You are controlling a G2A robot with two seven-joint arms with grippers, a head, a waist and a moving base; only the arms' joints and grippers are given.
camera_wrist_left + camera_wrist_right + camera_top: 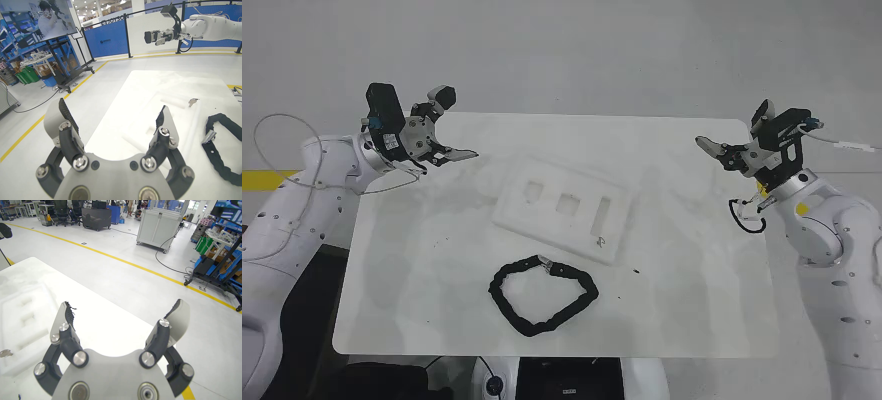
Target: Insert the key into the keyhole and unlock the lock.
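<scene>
1. Both tools are idle. The left gripper (452, 128) hangs over the table's (692, 250) far left corner and the right gripper (734, 128) over its far right corner. Each has its fingers spread wide and holds nothing.
2. The key (599, 240) lies flat on the near right corner of the foam tray (517, 210). It is well apart from both grippers. The lock (532, 327), a black chain loop, lies on the table just in front of the tray.
3. The step in hand looks like fetching the key, and the right arm seems better placed for it.
4. To do it well, come down straight over the key with the fingers either side of its head. A flat key on soft foam gives little edge to catch, so close slowly and low.
5. Grip the head only and leave the blade free and pointing outward, or it cannot enter the keyhole later.
6. The left gripper would do well to pin the lock's metal end (209, 136), since a loose chain will likely slide when pushed.
7. The keyhole cannot be made out in any view, so its facing is unknown.
8. The key is too small to show which way its blade points; in the right wrist view (5, 353) the edge cuts it off.
9. Part of the chain runs out of the left wrist view.
</scene>
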